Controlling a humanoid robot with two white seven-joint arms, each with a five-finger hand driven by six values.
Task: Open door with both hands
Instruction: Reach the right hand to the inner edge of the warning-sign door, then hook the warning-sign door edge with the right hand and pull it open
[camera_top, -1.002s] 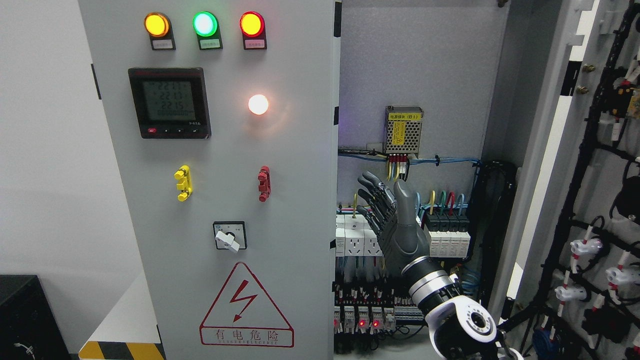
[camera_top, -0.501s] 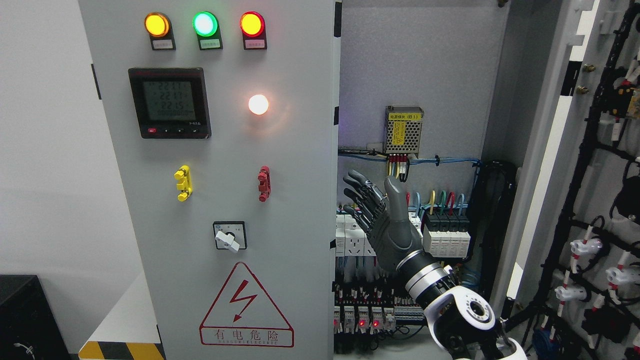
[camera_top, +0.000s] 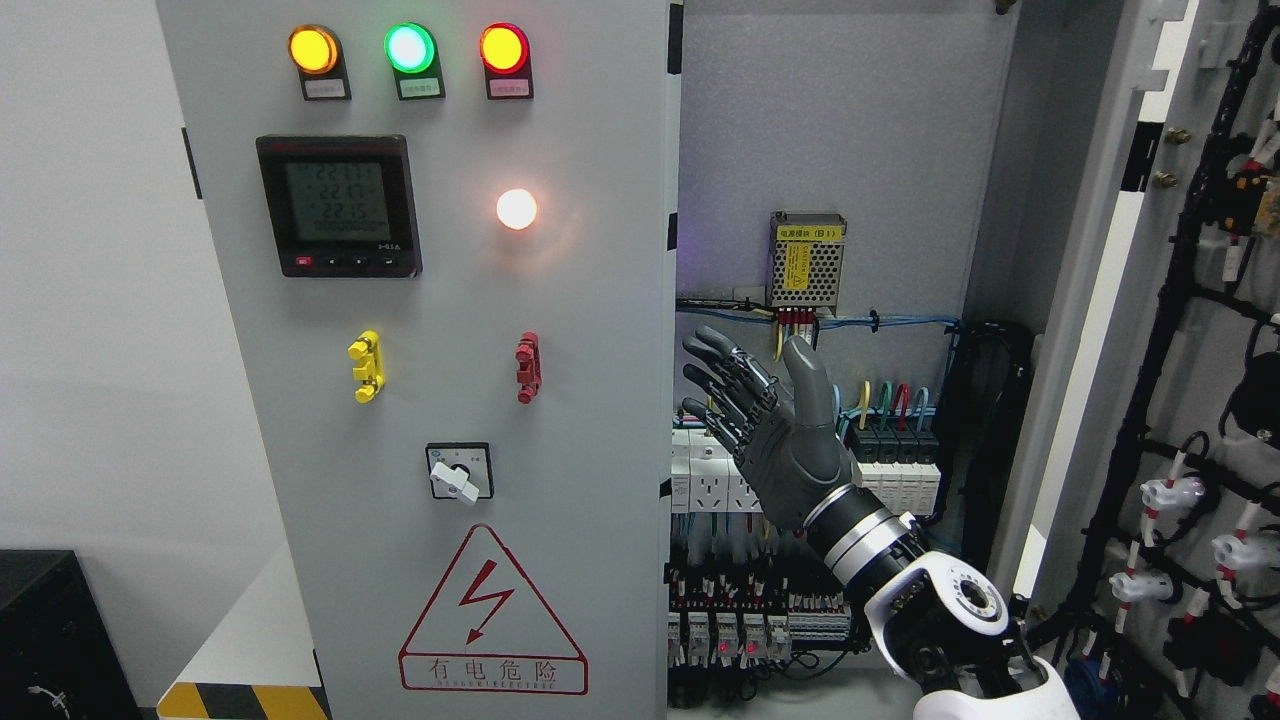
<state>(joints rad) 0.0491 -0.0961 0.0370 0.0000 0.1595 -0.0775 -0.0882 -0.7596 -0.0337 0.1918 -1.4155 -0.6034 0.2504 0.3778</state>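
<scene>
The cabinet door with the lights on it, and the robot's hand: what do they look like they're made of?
The cabinet door looks like sheet metal painted matt light grey: flat, even, with a thin straight edge. The right hand seems to be dark grey moulded plastic or rubbery covering, dull in finish, with black jointed fingers; its wrist ring shines like bare metal.
</scene>
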